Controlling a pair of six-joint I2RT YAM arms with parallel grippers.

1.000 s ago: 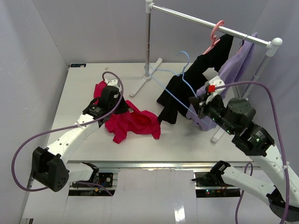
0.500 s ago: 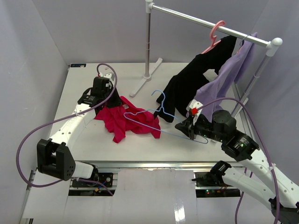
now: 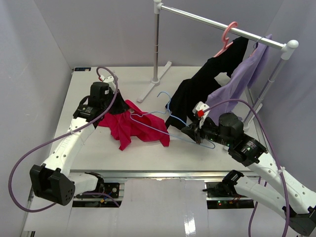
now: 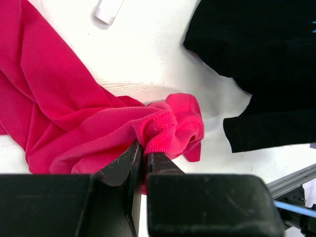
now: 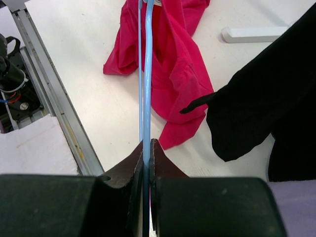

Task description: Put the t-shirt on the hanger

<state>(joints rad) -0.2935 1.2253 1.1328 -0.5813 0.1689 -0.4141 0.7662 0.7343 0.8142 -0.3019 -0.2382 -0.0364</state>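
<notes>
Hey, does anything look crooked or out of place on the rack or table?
Yes. The black garment hangs askew from the thick pink hanger on the metal rail, slanting down until its lower end appears to rest on the white table. The bright red fabric t-shirt lies bunched up, not flat.

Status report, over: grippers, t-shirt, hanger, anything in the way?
Left gripper shut on t-shirt edge. Right gripper shut on hanger, with only its left end over the t-shirt. T-shirt not on hanger yet. Black garment close beside the hanger.
</notes>
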